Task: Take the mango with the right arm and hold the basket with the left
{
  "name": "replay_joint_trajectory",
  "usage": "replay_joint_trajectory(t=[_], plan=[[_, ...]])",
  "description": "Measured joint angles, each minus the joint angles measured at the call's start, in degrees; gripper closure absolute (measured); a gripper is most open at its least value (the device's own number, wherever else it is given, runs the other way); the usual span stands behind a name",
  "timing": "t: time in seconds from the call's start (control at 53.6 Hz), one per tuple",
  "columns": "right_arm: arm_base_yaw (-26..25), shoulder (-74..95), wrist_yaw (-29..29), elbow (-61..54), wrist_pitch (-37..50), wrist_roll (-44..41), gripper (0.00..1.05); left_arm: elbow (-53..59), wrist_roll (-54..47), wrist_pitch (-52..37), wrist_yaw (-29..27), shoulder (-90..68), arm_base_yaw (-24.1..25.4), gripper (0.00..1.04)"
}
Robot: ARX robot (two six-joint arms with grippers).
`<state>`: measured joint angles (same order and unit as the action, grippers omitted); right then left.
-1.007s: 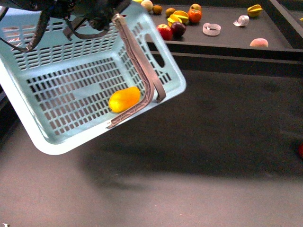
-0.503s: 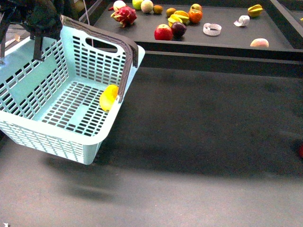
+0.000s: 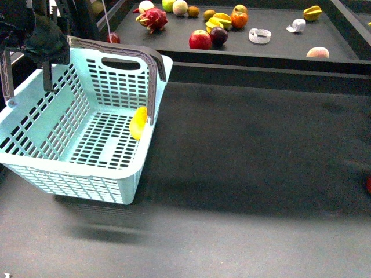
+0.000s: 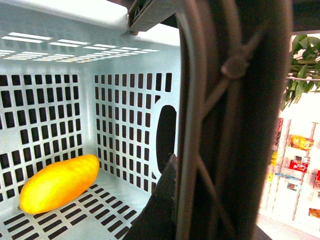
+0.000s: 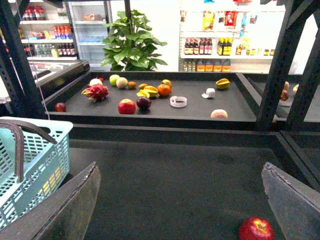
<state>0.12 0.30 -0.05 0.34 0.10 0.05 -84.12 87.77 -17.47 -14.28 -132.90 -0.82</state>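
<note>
The light-blue basket (image 3: 69, 174) hangs at the left of the front view, lifted off the dark table. My left gripper (image 3: 42, 43) is shut on its grey-brown handle (image 3: 151, 69) at the top left. The yellow-orange mango (image 3: 138, 123) lies inside the basket against its right wall. In the left wrist view the mango (image 4: 59, 182) rests on the slotted floor, and the handle (image 4: 225, 125) fills the frame close up. My right gripper (image 5: 180, 210) is open and empty over the bare table; the basket's corner (image 5: 45, 165) shows at its left.
A raised dark shelf (image 3: 278, 49) at the back holds a red apple (image 3: 200, 39), a dragon fruit (image 3: 152, 18), an orange (image 3: 238, 19), starfruit (image 3: 312, 11), a peach (image 3: 317, 52) and more. A red apple (image 5: 256, 229) lies on the table by my right gripper.
The basket has swung from steeply tilted to nearly level and dropped a little to the left. The mango has stayed against the right wall.
</note>
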Motion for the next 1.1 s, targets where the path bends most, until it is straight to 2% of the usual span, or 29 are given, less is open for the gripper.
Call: replay_joint_trajectory(t=[0.075, 0.186, 0.261, 0.559, 0.783, 1.1], plan=[[0.00, 0.00, 0.00, 0.00, 0.00, 0.00, 0.08, 0.00, -0.28, 0.02, 0.70, -0.07, 0.24, 0.95], [0.00, 0.00, 0.00, 0.00, 0.00, 0.00, 0.08, 0.35, -0.70, 0.81, 2.29, -0.15, 0.28, 0.69], [0.00, 0.00, 0.00, 0.00, 0.00, 0.00, 0.08, 0.74, -1.38, 0.81, 2.56, -0.15, 0.26, 0.55], [0.00, 0.00, 0.00, 0.00, 0.00, 0.00, 0.08, 2.32, -3.30, 0.68, 3.10, 2.54, 0.15, 0.07], [0.00, 0.00, 0.00, 0.00, 0.00, 0.00, 0.08, 4.20, -3.83, 0.33, 3.39, 3.50, 0.22, 0.08], [0.00, -0.04, 0.00, 0.00, 0.00, 0.00, 0.08, 13.16, -7.54, -2.47, 3.34, 12.94, 0.48, 0.08]])
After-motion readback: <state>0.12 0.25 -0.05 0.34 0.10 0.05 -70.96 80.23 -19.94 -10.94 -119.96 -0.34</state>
